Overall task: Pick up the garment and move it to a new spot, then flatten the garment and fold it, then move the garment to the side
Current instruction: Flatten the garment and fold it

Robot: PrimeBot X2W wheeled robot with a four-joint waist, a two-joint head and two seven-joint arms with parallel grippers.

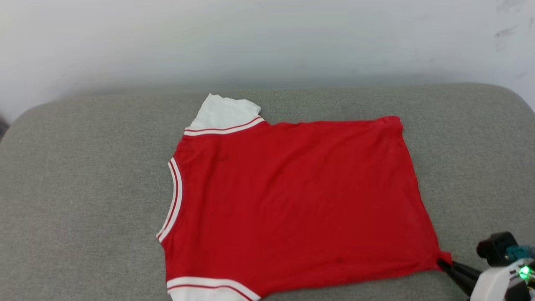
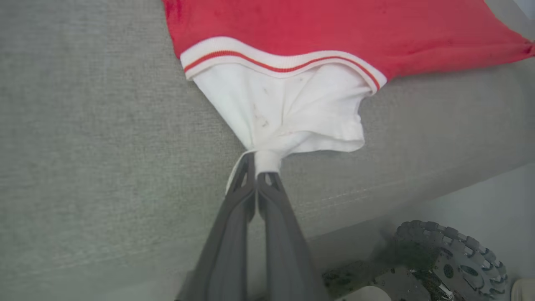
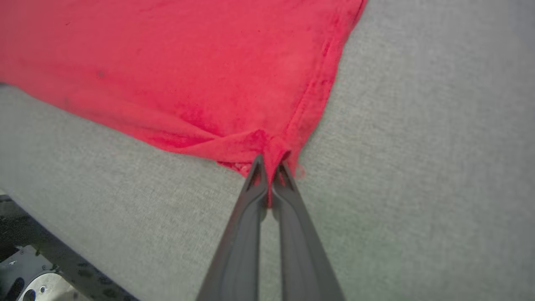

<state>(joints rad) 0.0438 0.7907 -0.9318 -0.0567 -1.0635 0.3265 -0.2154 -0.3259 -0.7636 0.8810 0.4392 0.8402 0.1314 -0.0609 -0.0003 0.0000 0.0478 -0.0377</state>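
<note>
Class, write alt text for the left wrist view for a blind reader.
The left gripper is shut on the white sleeve of the red garment, bunching it to a point. The garment lies on a grey cushion; a wheel shows lower right.

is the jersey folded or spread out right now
Spread out: the garment lies flat on the grey cushion, far sleeve and near sleeve both unfolded.

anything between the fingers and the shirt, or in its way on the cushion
Nothing visible. The left gripper pinches the garment by its white sleeve, the right gripper by its red hem corner; the grey cushion shows no other object.
</note>
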